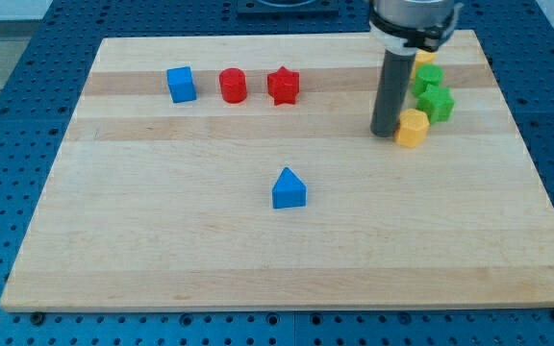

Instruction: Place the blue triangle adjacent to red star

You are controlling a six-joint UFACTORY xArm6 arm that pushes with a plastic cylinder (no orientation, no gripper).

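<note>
Claw: none on this arm, so no open-or-closed state can be told; my tip (385, 133) sits upper right of frame, touching or just beside yellow block (412, 127). Green blocks (435, 102) cluster just right of the rod, another yellow behind. Blue triangle (289, 188) at centre of the counter (162, 250), well apart from red star (283, 86) in the upper row. Red cylinder (233, 86), blue cube (181, 84) left of star.

Blue triangle (289, 188) sits mid-board, apparently upright, well below the red star (283, 86) near the top.
</note>
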